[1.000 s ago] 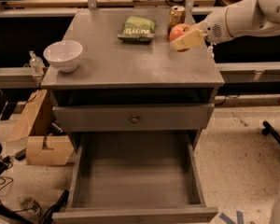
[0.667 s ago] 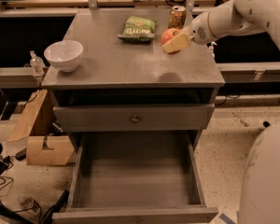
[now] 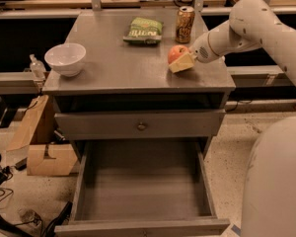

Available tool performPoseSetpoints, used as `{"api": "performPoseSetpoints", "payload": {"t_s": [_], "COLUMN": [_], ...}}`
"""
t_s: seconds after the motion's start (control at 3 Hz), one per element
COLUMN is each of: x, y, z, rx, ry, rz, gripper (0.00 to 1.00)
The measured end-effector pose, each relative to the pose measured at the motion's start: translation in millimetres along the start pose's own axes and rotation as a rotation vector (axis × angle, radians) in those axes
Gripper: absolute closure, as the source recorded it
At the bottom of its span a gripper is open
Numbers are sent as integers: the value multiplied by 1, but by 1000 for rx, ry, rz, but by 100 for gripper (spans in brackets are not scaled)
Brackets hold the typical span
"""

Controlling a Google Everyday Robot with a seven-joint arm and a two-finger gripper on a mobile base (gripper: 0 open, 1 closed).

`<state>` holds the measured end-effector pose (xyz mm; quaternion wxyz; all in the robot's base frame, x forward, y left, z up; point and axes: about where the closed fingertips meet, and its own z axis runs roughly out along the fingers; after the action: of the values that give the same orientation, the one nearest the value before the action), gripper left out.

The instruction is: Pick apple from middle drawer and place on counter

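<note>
The red-orange apple (image 3: pixel 175 53) is at the right side of the grey counter (image 3: pixel 113 68), just in front of the tan can. My gripper (image 3: pixel 180 61) reaches in from the right on the white arm and is shut on the apple, its pale fingers (image 3: pixel 183 64) at the apple's lower right. The apple is at or just above the counter surface; I cannot tell whether it touches. The middle drawer (image 3: pixel 143 186) stands pulled open below, its flat grey floor bare.
A white bowl (image 3: pixel 65 58) sits at the counter's left edge, a green snack bag (image 3: pixel 144 30) at the back, a tan drink can (image 3: pixel 185 23) behind the apple. A closed drawer front with a brass knob (image 3: pixel 141 126) is above the open drawer. Cardboard box (image 3: pixel 39 142) on the floor at the left; my white body (image 3: pixel 276 181) at the lower right.
The gripper has carried the apple left and toward the counter's front, away from the can, and lowered it toward the surface.
</note>
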<state>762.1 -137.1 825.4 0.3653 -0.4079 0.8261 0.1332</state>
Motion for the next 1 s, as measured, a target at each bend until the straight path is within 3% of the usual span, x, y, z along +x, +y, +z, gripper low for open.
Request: {"api": "performPoseSetpoints", "payload": {"t_s": [0.33,0.67,1.0], "x": [-4,-4,-5], "y": [0,1,1], "z": [-4,-1,-2], "rx": [0,-5,-5], "ry": [0,2,2], "rz": [0,0,0], "gripper": [82,51,28]}}
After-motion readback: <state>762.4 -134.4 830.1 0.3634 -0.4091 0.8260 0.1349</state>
